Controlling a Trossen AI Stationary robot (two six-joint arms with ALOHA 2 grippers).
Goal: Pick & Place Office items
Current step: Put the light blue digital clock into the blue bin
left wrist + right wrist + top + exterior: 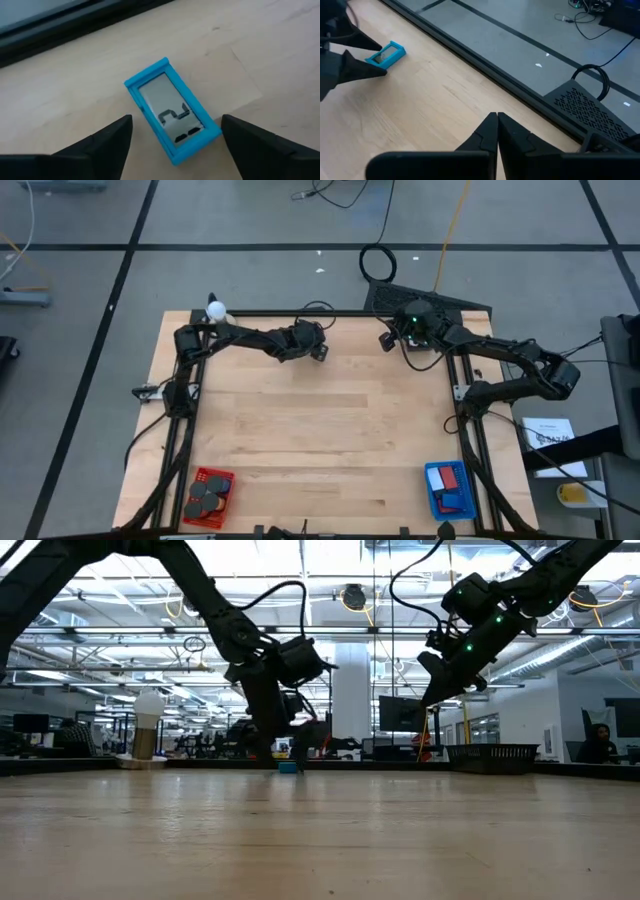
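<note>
A blue block with a grey window [171, 117] lies flat on the wooden table near its far edge. It also shows in the right wrist view [386, 55] and the low view [288, 767]. My left gripper [176, 119] is open and low over the block, one finger [107, 142] on each side, not touching it. It shows in the high view [318, 352] too. My right gripper [497, 131] is shut and empty, raised above the table's far right part [388, 340].
A red mesh basket [222, 478] with black discs stands at the near left. A blue mesh basket [432, 492] with red and blue blocks stands at the near right. A white ball on a tan base [216, 310] stands at the far left corner.
</note>
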